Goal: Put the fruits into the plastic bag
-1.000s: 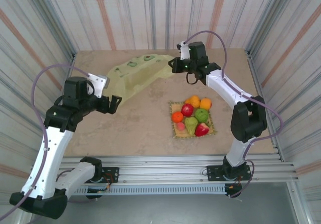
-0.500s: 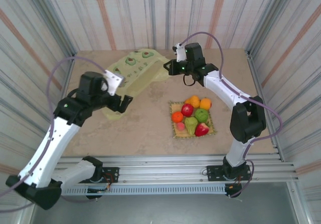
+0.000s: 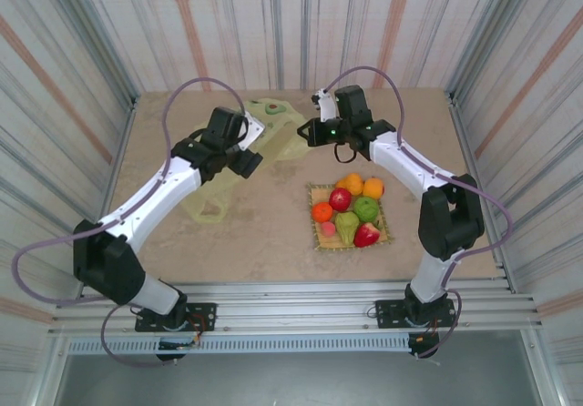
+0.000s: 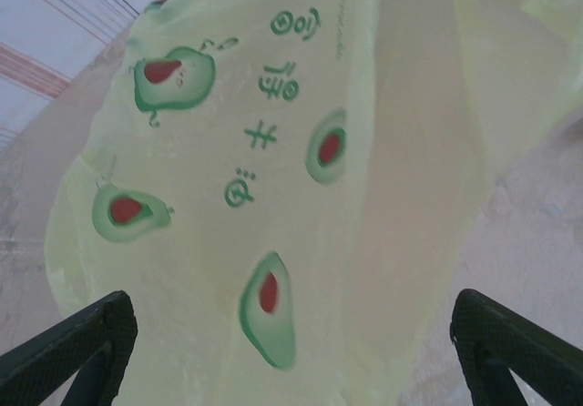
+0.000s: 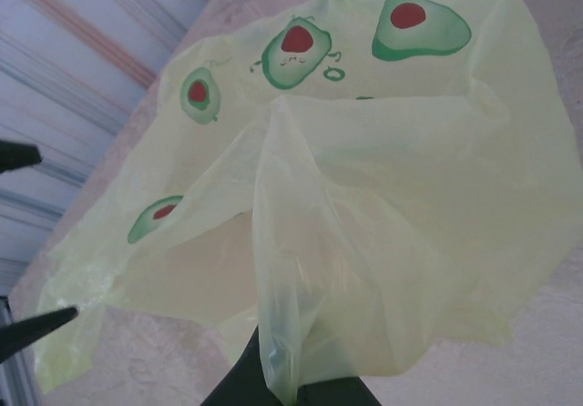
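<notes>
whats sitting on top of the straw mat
Three oranges, a red apple, a green apple, a pear, a strawberry and a small pink piece. They cover the middle of the mat, so anything beneath them cannot be seen.

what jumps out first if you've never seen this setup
The yellow-green plastic bag printed with avocados, at the far middle of the table, is pinched in the shut right end effector. The left end effector is open over it. Next come the bright fruits heaped on a straw mat, right of centre.
</notes>
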Controlling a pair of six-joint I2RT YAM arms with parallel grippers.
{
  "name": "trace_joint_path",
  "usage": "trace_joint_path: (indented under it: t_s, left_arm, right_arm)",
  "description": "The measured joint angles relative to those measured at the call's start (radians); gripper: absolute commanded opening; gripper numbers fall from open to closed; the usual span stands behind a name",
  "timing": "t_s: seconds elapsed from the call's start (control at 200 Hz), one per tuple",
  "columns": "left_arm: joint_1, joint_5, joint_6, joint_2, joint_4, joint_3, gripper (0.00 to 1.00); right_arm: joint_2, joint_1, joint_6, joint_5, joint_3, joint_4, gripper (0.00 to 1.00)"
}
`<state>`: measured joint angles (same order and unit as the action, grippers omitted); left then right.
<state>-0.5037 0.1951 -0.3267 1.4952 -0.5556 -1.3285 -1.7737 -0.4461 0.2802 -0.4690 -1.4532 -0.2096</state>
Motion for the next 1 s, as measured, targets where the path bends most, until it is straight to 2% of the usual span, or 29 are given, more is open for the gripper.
trace_joint_path:
  t_s: [0.366,0.546,0.666,0.802,0.867,0.942,1.002]
  left_arm:
    - [0.000,-0.044,-0.002,0.140,0.068,-0.042,0.94]
    - [0.005,-0.004,0.010,0.200,0.116,-0.042,0.84]
    - [0.021,0.021,0.018,0.236,0.136,-0.042,0.67]
    - [0.039,0.023,0.033,0.246,0.137,-0.042,0.35]
    - [0.042,0.000,0.049,0.246,0.127,-0.048,0.26]
    - [0.043,-0.056,0.088,0.242,0.098,-0.063,0.11]
    - [0.046,-0.101,0.118,0.232,0.073,-0.079,0.04]
  right_arm:
    - [0.026,-0.001,-0.004,0.000,0.005,-0.001,0.00]
    - [0.026,-0.001,-0.018,0.000,0.004,-0.010,0.00]
    - [0.028,0.000,-0.058,0.005,0.004,-0.045,0.00]
    - [0.033,0.003,-0.112,0.019,0.001,-0.092,0.00]
    - [0.033,0.002,-0.133,0.031,-0.014,-0.112,0.00]
    - [0.027,-0.001,-0.146,0.060,-0.050,-0.135,0.00]
    - [0.010,-0.006,-0.158,0.104,-0.095,-0.143,0.04]
